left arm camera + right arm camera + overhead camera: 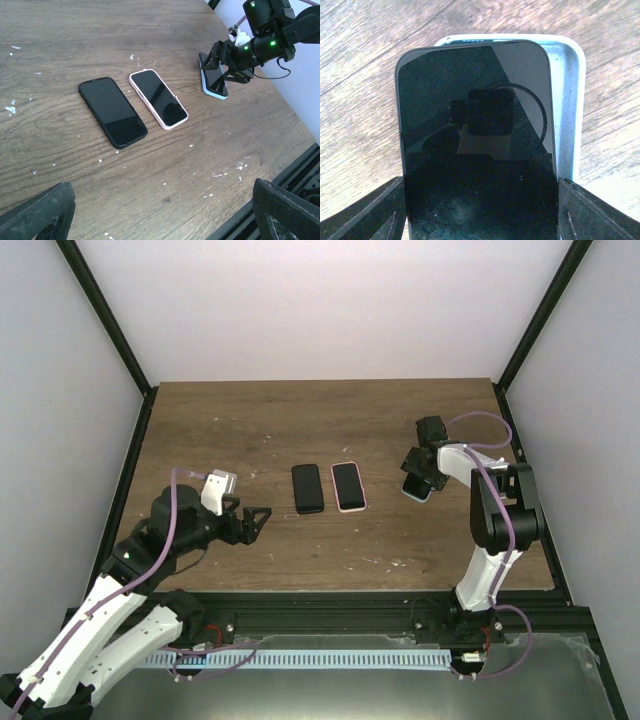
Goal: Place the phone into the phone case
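On the wooden table (250, 420), the right gripper (418, 480) clamps the phone (475, 145) by its edges, tilted over the pale-blue phone case (568, 90), likely to seat its far end first. The left gripper (248, 524) hovers spread wide, empty.

I can't read a single word, brand mark or number from here — not in any of my three views. The screens of the black phone (308, 488) and the pink-rimmed phone (348, 486) are dark. The third phone (477, 150) shows only a dim reflection on its glass, and the pale blue case (568, 100) behind it is plain.
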You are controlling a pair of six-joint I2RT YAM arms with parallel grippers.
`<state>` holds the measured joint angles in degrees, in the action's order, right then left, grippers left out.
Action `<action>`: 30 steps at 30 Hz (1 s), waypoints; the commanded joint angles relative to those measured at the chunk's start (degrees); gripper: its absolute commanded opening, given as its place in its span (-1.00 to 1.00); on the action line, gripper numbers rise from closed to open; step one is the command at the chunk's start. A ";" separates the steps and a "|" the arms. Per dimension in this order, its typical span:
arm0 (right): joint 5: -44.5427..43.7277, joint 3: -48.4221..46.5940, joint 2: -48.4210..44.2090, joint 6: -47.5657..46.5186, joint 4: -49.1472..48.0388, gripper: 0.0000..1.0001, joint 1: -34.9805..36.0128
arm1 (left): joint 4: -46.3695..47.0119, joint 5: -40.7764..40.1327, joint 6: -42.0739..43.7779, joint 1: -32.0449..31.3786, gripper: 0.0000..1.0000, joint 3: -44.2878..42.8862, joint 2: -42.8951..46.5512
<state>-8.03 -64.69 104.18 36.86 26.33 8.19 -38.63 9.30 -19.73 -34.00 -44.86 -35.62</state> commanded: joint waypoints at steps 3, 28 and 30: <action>-2.78 0.17 -1.98 5.46 2.14 0.32 0.60 | 1.10 0.96 0.10 0.37 0.96 0.52 -0.03; -5.12 -0.38 -3.99 11.98 6.13 0.61 0.60 | 1.19 1.02 0.04 0.46 0.96 0.65 0.43; -4.32 0.03 -3.86 11.96 4.60 0.55 0.60 | 1.12 1.04 0.04 0.45 0.96 0.66 0.54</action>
<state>-11.49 -64.38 101.80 47.53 32.05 8.21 -38.61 9.72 -19.73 -33.98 -44.86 -35.64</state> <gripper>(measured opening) 0.797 0.980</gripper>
